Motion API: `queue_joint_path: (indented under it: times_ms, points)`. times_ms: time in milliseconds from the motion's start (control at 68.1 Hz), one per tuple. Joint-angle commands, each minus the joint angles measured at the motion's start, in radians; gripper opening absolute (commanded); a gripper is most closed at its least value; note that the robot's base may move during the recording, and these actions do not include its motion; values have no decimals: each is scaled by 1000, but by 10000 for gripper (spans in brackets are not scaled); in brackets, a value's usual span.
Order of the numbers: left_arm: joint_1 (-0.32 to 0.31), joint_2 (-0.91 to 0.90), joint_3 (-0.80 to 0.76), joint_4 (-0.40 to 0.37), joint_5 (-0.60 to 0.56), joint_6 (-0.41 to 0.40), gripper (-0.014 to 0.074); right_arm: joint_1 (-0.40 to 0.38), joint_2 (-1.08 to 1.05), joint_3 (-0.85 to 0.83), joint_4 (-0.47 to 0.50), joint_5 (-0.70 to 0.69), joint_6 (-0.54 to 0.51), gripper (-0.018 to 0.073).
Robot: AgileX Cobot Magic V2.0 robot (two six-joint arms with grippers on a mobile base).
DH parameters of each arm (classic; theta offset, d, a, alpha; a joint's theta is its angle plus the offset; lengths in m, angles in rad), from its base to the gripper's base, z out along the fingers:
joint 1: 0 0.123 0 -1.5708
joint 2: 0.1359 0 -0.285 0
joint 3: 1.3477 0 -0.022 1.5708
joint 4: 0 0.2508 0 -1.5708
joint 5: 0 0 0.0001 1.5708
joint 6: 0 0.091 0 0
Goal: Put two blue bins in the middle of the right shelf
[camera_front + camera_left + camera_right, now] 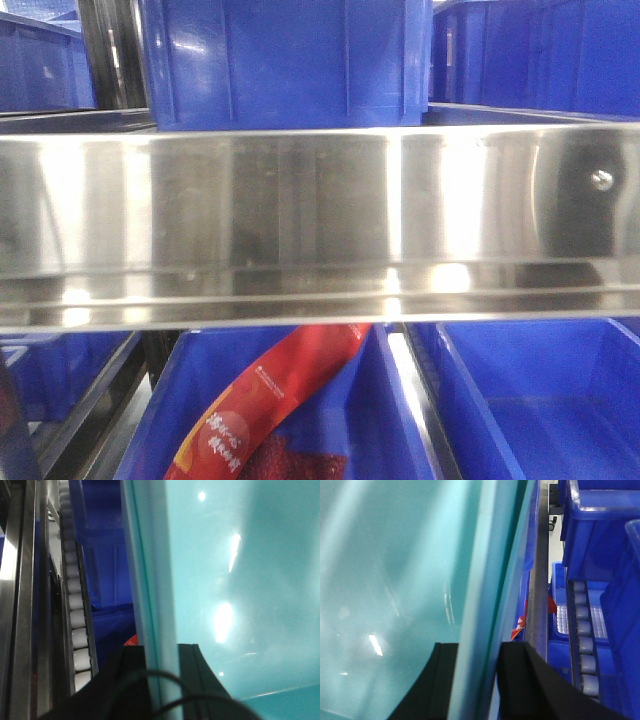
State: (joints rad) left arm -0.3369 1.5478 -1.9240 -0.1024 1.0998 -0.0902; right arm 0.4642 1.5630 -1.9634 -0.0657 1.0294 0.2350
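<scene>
**Both claws clamped on a teal bin wall at the shelf rail**

Landmark: steel shelf rail [320, 225], spanning the front view edge to edge.

- Above the rail: a blue bin [285, 60] stands on the shelf, contents hidden by its wall. More blue bins sit to either side of it, also closed to view.
- Below the rail, left: an open blue bin [175, 410] holding a red printed package [270, 400] that leans up toward the rail; red mesh lies at its foot.
- Below the rail, right: a second open blue bin [540, 400], only bare floor showing.
- Left gripper [162, 675]: black fingers one on each side of a teal bin wall [240, 590], clamped on it. White rollers [77, 615] run alongside.
- Right gripper [477, 680]: same grip, fingers pinching the teal bin rim [480, 580]. Inside wall is bare; contents cannot be told
</scene>
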Motion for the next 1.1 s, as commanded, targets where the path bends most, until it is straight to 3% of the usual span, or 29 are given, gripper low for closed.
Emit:
queue_joint_path:
  times_ms: [0,1086]
  points:
    - [-6,-25,-22,-71,-79,8,-111,-1,-12,-16,7,-81,10,-155]
    - [-6,-25,-22,-71,-79,8,-111,-1,-12,-16,7,-81,10,-155]
